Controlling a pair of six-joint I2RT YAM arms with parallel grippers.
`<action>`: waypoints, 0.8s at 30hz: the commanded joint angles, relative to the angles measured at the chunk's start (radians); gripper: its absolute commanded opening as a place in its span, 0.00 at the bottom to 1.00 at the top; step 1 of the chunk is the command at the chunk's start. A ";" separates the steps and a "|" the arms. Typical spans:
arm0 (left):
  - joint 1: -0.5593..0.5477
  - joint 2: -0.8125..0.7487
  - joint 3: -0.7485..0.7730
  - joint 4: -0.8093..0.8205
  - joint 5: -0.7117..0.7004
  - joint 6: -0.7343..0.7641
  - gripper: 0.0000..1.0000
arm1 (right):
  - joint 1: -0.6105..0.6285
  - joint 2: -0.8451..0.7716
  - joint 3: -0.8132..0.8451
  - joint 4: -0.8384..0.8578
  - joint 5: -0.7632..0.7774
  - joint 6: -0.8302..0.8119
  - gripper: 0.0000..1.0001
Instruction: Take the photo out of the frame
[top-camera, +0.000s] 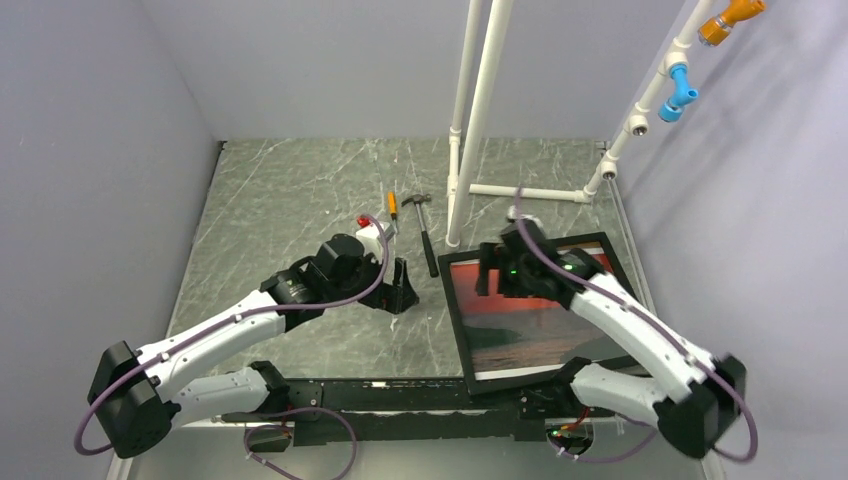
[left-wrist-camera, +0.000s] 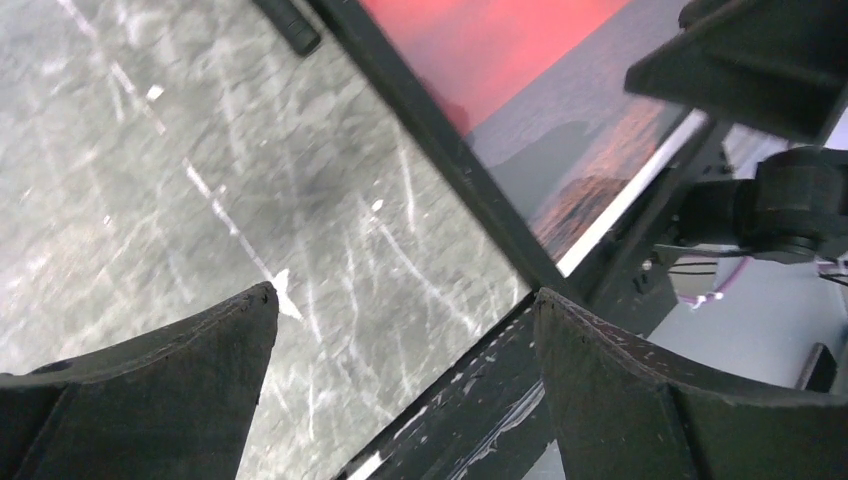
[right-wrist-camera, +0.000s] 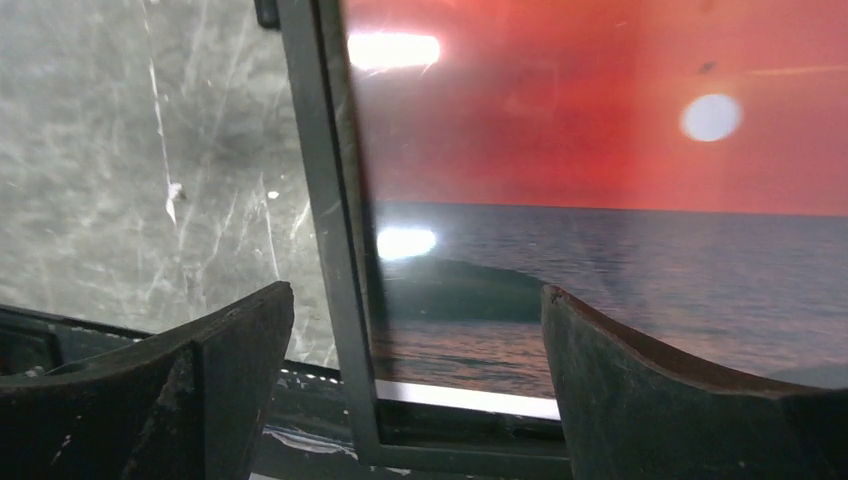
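Observation:
The photo, a red sunset over dark sea, lies face up inside the thin black frame on the right of the table. In the right wrist view the photo shows a white strip at its lower edge, just inside the frame. My right gripper hovers open over the frame's far left part; in its own view the gripper straddles the left border and holds nothing. My left gripper stands open and empty over bare table left of the frame. From that wrist, the gripper faces the frame's edge.
A black-handled hammer and an orange-handled screwdriver lie behind the left gripper. White pipes stand at the back, close to the frame's far edge. A black rail runs along the table's near edge.

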 joint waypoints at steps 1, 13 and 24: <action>-0.004 -0.025 0.001 -0.105 -0.093 -0.049 0.99 | 0.167 0.144 0.031 0.102 0.177 0.172 0.89; 0.000 -0.151 -0.085 -0.167 -0.139 -0.106 0.99 | 0.355 0.491 0.044 0.240 0.257 0.213 0.73; -0.001 -0.129 -0.061 -0.189 -0.133 -0.091 0.99 | 0.455 0.657 0.069 0.261 0.342 0.258 0.55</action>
